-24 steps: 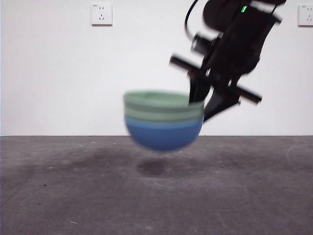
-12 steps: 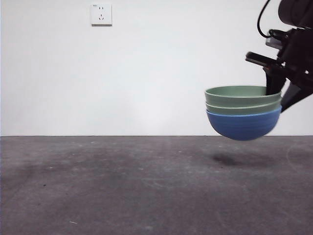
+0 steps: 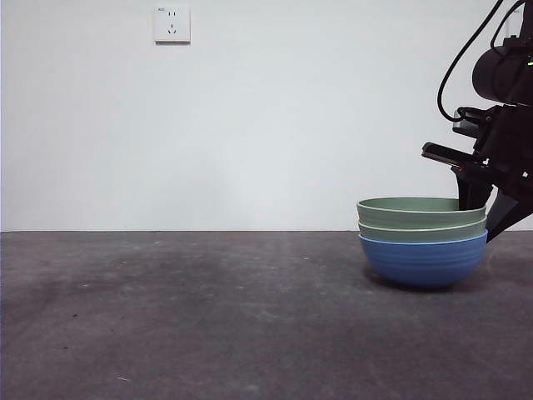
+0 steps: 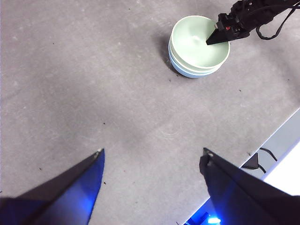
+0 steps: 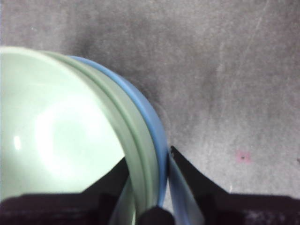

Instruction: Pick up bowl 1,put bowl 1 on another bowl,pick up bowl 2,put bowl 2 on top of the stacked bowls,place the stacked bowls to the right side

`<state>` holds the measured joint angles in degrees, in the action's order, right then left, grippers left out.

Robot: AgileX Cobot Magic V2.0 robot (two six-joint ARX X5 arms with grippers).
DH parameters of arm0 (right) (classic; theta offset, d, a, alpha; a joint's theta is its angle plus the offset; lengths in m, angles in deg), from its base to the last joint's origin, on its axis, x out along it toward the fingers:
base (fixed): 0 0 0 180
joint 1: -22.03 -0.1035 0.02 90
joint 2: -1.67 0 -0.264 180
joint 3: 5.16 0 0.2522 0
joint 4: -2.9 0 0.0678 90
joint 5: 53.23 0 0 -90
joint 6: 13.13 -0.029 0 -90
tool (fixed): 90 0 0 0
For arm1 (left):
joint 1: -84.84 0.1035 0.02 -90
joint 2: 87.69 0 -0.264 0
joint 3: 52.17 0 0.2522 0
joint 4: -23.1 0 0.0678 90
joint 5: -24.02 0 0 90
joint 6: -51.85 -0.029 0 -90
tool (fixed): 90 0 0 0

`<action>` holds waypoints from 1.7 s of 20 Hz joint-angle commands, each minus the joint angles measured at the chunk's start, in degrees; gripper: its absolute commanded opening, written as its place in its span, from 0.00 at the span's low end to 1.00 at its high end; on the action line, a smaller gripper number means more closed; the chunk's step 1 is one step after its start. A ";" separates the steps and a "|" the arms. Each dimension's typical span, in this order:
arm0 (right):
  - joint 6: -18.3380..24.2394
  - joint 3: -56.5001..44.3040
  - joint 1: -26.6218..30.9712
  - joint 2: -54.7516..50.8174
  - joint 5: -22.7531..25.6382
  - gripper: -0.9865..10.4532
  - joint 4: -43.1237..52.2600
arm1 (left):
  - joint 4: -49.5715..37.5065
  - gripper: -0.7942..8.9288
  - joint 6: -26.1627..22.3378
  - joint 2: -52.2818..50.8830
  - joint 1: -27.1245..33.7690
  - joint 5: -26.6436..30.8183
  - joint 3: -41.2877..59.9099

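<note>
The left gripper (image 4: 152, 159) hangs high over the grey table (image 3: 166, 317), its two dark jaws spread wide with nothing between them, well apart from the stacked bowls (image 4: 198, 47), which its wrist camera sees small and far across bare tabletop. Those stacked bowls (image 3: 423, 242) rest on the table in the front view, their underside touching the surface with a thin shadow around the base. The bottom one is the blue bowl (image 3: 423, 262), finely ribbed; nested inside it sit two pale green bowls, the lower green bowl (image 3: 421, 232) showing only as a rim band and the upper green bowl (image 3: 420, 212) standing a little higher, its inside empty. The right gripper (image 5: 147, 187) is at the stack's rim on the side away from the wall socket (image 3: 171, 24): in its wrist view one jaw lies inside the upper green bowl and the other outside the blue wall, the three nested rims pinched between them, so the jaws are closed onto the stack. In the front view the same black gripper (image 3: 487, 204) reaches down to that rim from above, cables looping behind it. Behind everything stands the white wall (image 3: 250, 125) with the socket high up, far from the bowls.
</note>
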<state>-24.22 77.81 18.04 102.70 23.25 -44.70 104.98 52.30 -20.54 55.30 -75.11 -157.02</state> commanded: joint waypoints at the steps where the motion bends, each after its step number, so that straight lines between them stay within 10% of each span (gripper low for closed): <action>1: 0.68 -0.37 -0.13 1.53 0.39 0.11 0.11 | -0.33 0.44 -0.46 -0.11 0.00 0.04 -0.15; 5: 0.61 -0.37 -0.15 1.53 0.24 0.29 -0.66 | -0.28 0.44 -0.48 -0.11 0.00 0.04 -0.15; 18: 0.66 -0.35 0.22 -8.17 0.13 0.29 -3.30 | -0.37 0.44 -0.57 -0.11 0.00 0.07 -0.15; 31: 4.26 -0.35 -9.07 -40.19 -1.55 0.16 -31.93 | 1.46 0.43 -2.25 -0.11 0.00 -0.02 -0.15; 34: 4.70 -0.35 -12.13 -43.93 -1.55 0.07 -34.51 | 3.13 0.09 -4.63 -0.11 0.00 0.07 -0.15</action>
<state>-20.15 77.81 5.98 58.53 21.74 -79.45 108.13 49.26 -20.54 55.30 -75.11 -157.02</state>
